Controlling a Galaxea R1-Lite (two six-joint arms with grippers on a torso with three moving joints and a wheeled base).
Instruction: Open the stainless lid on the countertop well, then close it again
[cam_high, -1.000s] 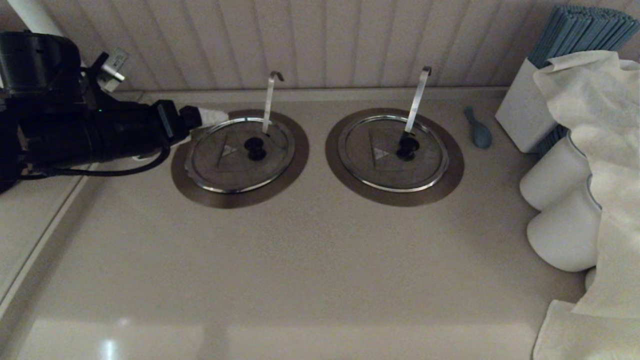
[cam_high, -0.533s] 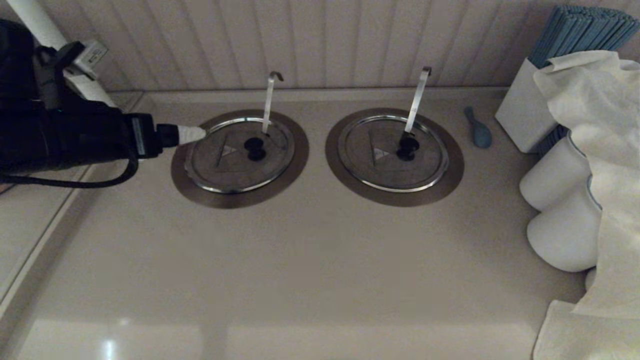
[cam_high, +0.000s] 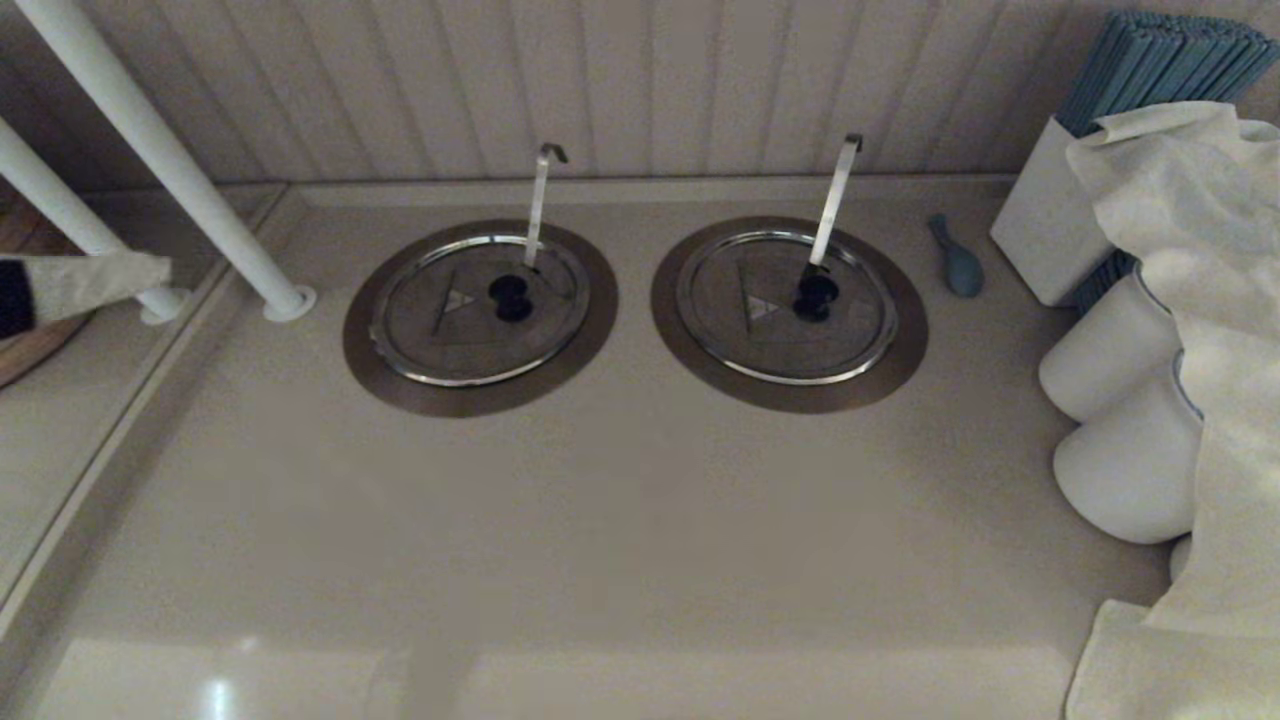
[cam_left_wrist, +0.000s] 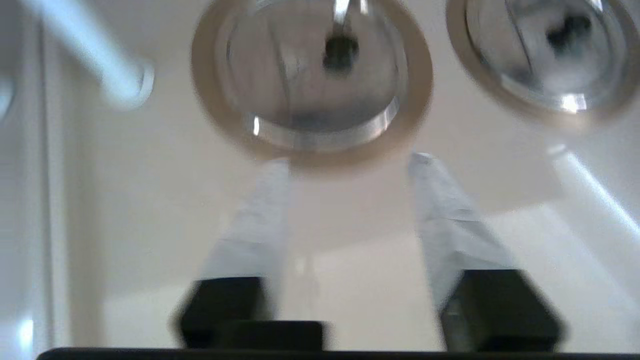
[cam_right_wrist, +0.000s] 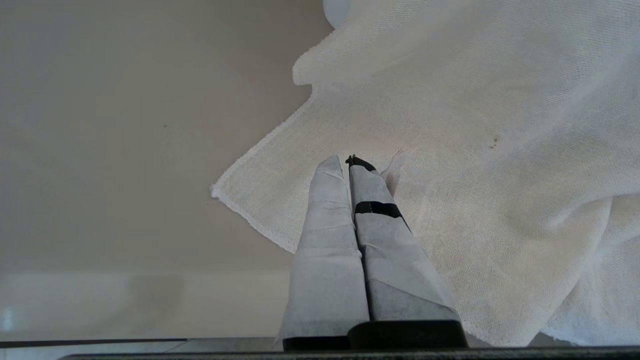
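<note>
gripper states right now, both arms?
Left gripper: open, holding nothing, clear of the stainless lid.
Right gripper: closed, holding nothing, over the white cloth.

My left gripper (cam_high: 95, 283) is now pulled back to the far left edge of the head view, well clear of the stainless lid (cam_high: 478, 308) it touched a second ago. Two white posts (cam_high: 165, 160) it hid are now exposed. Its fingers stand apart in the wrist view.
</note>
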